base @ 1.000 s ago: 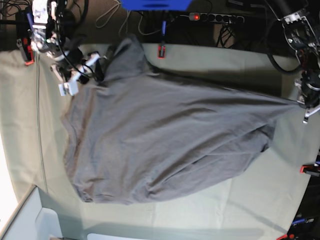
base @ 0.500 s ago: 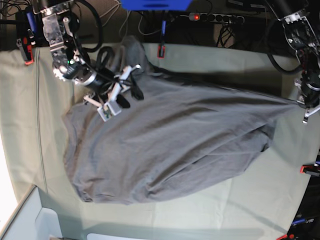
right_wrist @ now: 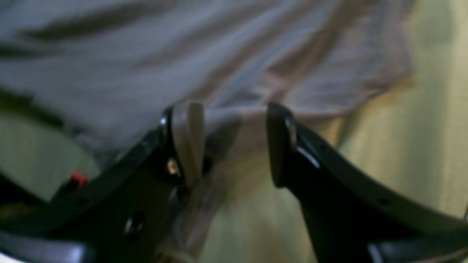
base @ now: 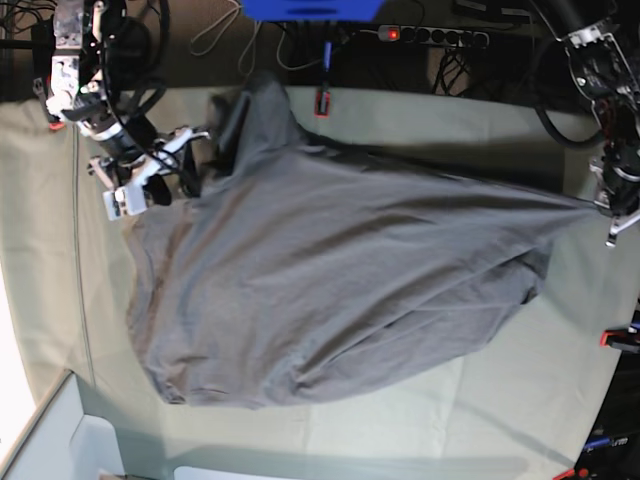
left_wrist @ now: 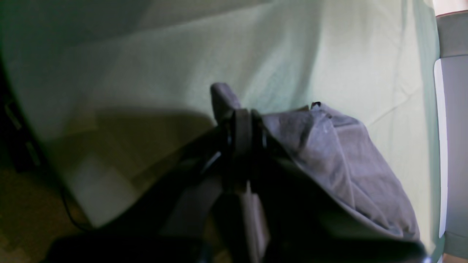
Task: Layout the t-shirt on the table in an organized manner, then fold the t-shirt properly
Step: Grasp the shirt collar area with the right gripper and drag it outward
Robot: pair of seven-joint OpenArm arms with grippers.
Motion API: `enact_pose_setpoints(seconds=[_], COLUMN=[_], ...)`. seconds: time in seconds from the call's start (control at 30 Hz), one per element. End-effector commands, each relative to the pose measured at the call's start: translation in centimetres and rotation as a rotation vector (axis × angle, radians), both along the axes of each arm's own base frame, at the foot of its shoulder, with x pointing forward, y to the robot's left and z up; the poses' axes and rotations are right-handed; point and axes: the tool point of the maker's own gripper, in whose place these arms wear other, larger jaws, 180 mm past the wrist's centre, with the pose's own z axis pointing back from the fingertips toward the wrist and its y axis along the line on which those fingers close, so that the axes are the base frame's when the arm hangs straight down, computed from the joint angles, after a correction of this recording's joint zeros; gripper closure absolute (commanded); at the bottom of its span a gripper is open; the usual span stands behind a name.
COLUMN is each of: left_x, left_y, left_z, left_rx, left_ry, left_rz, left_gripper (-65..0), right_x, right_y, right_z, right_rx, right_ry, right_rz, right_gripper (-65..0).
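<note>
The dark grey t-shirt lies rumpled across the middle of the table, with one end drawn out to a point at the right. My left gripper is shut on that point. In the left wrist view the left gripper pinches a fold of the t-shirt above the green table. My right gripper stands open at the shirt's upper left edge. In the blurred right wrist view the right gripper straddles the edge of the t-shirt without closing on it.
A red clamp sits on the far table edge and another red clamp at the right edge. A power strip and cables lie behind the table. A white bin stands at the bottom left corner.
My right gripper swung out over the shirt's upper left part and came back to its left edge, still open. The left gripper has kept its hold and place.
</note>
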Motion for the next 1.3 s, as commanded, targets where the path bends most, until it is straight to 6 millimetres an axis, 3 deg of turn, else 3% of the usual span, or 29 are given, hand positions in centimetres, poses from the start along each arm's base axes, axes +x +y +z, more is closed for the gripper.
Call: enact_pose_setpoints(seconds=[0.0, 0.13, 0.33, 0.5, 0.7, 0.77, 0.83, 0.87, 1.17, 1.27], left_x=[0.6, 0.9, 0.9, 0.9, 0.8, 0.8, 0.8, 0.8, 0.9, 1.0], left_y=[0.9, 0.9, 0.9, 0.9, 0.9, 0.8, 0.8, 0.7, 0.6, 0.6], left_z=[1.4, 1.7, 1.7, 1.7, 1.5, 1.5, 1.5, 1.5, 1.5, 1.5], left_rx=[0.040, 0.039, 0.038, 0.037, 0.036, 0.033, 0.030, 0.030, 0.026, 0.025], left_ry=[-0.030, -0.040, -0.041, -0.041, -0.038, -0.038, -0.039, -0.040, -0.046, -0.046], left_rz=[0.008, 0.008, 0.008, 0.008, 0.008, 0.007, 0.007, 0.007, 0.007, 0.008], left_gripper=[0.0, 0.0, 0.0, 0.0, 0.0, 0.0, 0.0, 0.0, 0.0, 0.0], right_x=[-0.5, -1.7, -2.5, -1.7, -2.8, -3.3, -3.9, -4.2, -7.2, -7.9], right_y=[0.3, 1.7, 3.0, 2.9, 2.9, 2.7, 2.5, 2.4, -0.6, -2.3], right_z=[-0.4, -2.5, -4.1, -5.9, -7.9, -7.7, -7.2, -6.8, -2.1, -1.4], right_rx=[0.014, 0.054, 0.091, 0.105, 0.114, 0.106, 0.101, 0.096, 0.040, 0.024], right_ry=[0.015, 0.079, 0.126, 0.166, 0.229, 0.227, 0.219, 0.213, 0.128, 0.122], right_rz=[0.009, 0.009, 0.009, -0.006, -0.016, -0.014, -0.017, -0.015, -0.101, -0.171], right_gripper=[-28.4, -28.4, -28.4, -28.4, -25.8, -17.7, -2.9, 0.0, 0.0, 0.0])
